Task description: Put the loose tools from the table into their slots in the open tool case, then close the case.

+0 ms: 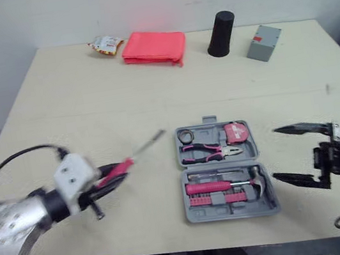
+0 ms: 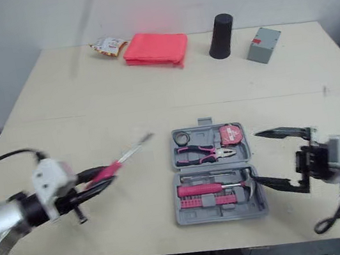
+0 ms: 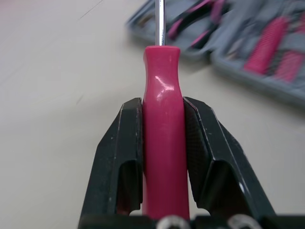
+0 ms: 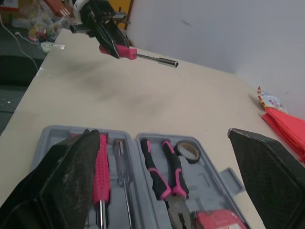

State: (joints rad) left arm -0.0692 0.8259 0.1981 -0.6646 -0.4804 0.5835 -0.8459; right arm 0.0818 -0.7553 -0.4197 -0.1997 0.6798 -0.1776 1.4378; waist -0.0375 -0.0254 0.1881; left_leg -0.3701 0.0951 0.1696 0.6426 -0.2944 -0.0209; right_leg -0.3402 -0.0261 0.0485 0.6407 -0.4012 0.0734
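Two grippers: left gripper [image 3: 163, 107] pinches glossy pink screwdriver [image 3: 161, 71] handle; right gripper [image 1: 276, 154] spread beside grey moulded tool case [image 1: 235, 213].

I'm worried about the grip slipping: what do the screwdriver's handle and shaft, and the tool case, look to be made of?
The screwdriver handle is pink, smooth and glossy with a bright highlight, so it is probably hard plastic. The shaft is thin and silvery, likely steel. The tool case is matte grey with moulded slots, apparently plastic.
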